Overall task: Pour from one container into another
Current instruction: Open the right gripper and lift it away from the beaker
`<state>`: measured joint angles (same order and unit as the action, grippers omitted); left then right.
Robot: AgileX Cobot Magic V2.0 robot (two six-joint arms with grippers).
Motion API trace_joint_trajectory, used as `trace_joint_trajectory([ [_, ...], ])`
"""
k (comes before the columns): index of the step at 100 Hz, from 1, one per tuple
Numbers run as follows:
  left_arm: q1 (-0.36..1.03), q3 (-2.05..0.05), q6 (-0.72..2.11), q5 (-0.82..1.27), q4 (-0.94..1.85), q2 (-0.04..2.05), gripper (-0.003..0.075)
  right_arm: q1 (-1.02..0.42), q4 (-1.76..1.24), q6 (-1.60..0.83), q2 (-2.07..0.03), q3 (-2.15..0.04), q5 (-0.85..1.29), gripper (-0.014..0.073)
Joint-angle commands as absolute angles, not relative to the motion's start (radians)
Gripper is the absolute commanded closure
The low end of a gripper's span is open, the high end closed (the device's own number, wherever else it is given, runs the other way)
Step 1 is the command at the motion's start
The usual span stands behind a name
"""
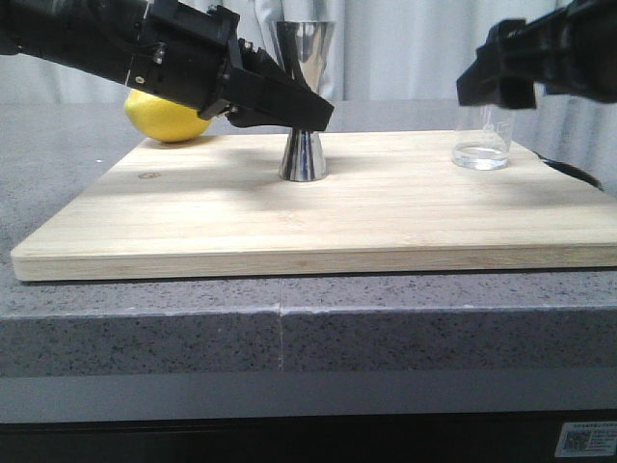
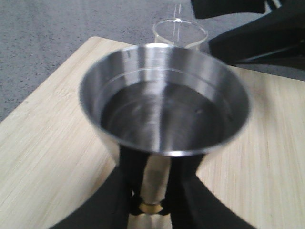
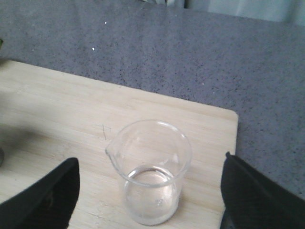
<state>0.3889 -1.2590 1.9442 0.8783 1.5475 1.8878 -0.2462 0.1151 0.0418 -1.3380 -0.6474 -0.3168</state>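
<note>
Front view: on a pale bamboo cutting board [image 1: 318, 207] laid over a grey speckled stone counter [image 1: 289, 333], the left gripper [image 1: 307, 116] is clamped at the narrow waist of a tall, shiny stainless-steel hourglass jigger [image 1: 305, 96], which stands upright on the board near its back edge. A yellow lemon [image 1: 166, 116] lies behind the left arm at the board's far left corner. Toward the right, a small clear glass beaker [image 1: 482, 143] with white markings stands on the board, the right gripper [image 1: 496, 82] hovering just above it, apart from the glass.

Left wrist view: the jigger's open upper cup [image 2: 164, 102] fills the picture, its polished steel inside looking dark; black fingers [image 2: 183, 186] press the stem on both sides at the gold-toned band [image 2: 151, 206]. The beaker's rim [image 2: 179, 32] shows beyond.

Right wrist view: the beaker [image 3: 151, 171] sits upright between widely spread black fingers [image 3: 43, 200], neither touching it, pouring lip turned toward the jigger's side; a little clear liquid appears to sit in its bottom.

The step in hand looks like the right gripper drawing back from the beaker after the pour, with the jigger steadied. Next, the left gripper would need to open and let go of the jigger.
</note>
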Motion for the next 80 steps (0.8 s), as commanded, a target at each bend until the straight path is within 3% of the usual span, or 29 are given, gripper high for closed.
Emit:
trace_joint_trajectory([
  [1,0.391,-1.286,1.946,0.892,1.614,1.838,0.0739,-0.242,0.123,0.045,-1.274,-0.669,-0.365,0.0043],
  [80,0.391,-1.286,1.946,0.891,1.614,1.838,0.0737,-0.242,0.132,0.045,-1.256,-0.669,-0.363,0.0043],
])
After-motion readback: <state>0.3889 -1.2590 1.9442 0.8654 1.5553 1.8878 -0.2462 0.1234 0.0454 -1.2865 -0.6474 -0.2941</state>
